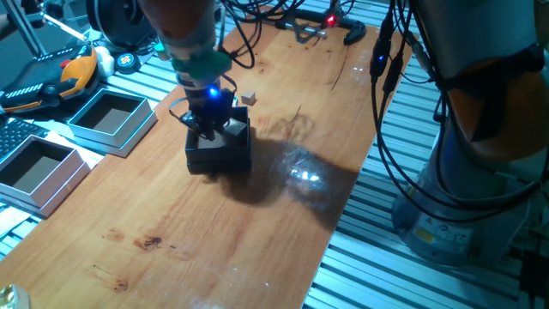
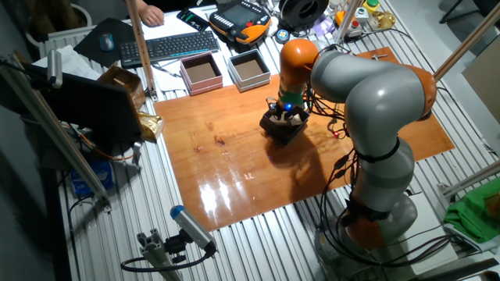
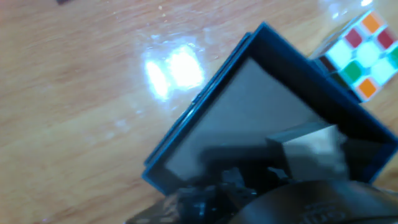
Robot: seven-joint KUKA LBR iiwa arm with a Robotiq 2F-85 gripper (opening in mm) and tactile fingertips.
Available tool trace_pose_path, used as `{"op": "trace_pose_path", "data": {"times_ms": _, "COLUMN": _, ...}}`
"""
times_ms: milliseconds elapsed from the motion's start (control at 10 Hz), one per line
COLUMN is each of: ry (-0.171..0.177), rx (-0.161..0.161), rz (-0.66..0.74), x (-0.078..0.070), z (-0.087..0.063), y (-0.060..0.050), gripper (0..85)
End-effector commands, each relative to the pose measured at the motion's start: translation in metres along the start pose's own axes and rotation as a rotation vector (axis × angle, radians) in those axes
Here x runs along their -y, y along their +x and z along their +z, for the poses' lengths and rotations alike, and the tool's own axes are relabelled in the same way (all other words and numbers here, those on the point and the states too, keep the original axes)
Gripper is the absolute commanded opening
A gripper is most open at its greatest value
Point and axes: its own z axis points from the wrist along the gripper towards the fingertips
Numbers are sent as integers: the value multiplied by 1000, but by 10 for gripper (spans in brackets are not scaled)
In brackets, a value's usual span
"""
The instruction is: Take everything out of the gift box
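The small black gift box [image 1: 216,153] stands on the wooden table; it also shows in the other fixed view [image 2: 283,125] and fills the hand view [image 3: 249,106]. A pale beige-grey block [image 3: 310,147] lies inside it near one corner. The puzzle cube [image 3: 362,53] with green, white, red and orange squares sits on the table outside the box, just past its far wall [image 1: 250,99]. My gripper [image 1: 210,129] is lowered into the box beside the block. Its fingers [image 3: 298,202] are a dark blur, but the jaws are slightly open; I cannot tell whether they are moving.
Two larger light-blue boxes with brown insides [image 1: 110,120] [image 1: 39,172] stand at the table's left edge. A teach pendant [image 1: 51,77] and cables lie beyond them. The robot base [image 1: 480,129] stands to the right of the table.
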Motion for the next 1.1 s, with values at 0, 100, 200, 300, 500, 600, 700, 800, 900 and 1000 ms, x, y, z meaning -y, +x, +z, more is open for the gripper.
{"op": "trace_pose_path", "data": {"times_ms": 0, "ry": 3, "rx": 5, "rz": -8, "x": 4, "z": 2, "y": -1, "gripper": 763}}
{"op": "trace_pose_path", "data": {"times_ms": 100, "ry": 6, "rx": 15, "rz": -25, "x": 9, "z": 5, "y": -3, "gripper": 773}}
{"op": "trace_pose_path", "data": {"times_ms": 200, "ry": 6, "rx": 15, "rz": -45, "x": 16, "z": 7, "y": -6, "gripper": 777}}
{"op": "trace_pose_path", "data": {"times_ms": 300, "ry": -2, "rx": 10, "rz": -56, "x": 21, "z": 9, "y": -7, "gripper": 777}}
{"op": "trace_pose_path", "data": {"times_ms": 500, "ry": -14, "rx": 14, "rz": -80, "x": 30, "z": 16, "y": -9, "gripper": 777}}
{"op": "trace_pose_path", "data": {"times_ms": 600, "ry": -9, "rx": 23, "rz": -91, "x": 31, "z": 19, "y": -10, "gripper": 777}}
{"op": "trace_pose_path", "data": {"times_ms": 700, "ry": -4, "rx": 32, "rz": -99, "x": 33, "z": 21, "y": -11, "gripper": 777}}
{"op": "trace_pose_path", "data": {"times_ms": 800, "ry": -8, "rx": 42, "rz": -103, "x": 36, "z": 26, "y": -12, "gripper": 773}}
{"op": "trace_pose_path", "data": {"times_ms": 900, "ry": -7, "rx": 49, "rz": -114, "x": 38, "z": 29, "y": -13, "gripper": 773}}
{"op": "trace_pose_path", "data": {"times_ms": 1000, "ry": -14, "rx": 48, "rz": -120, "x": 41, "z": 32, "y": -14, "gripper": 773}}
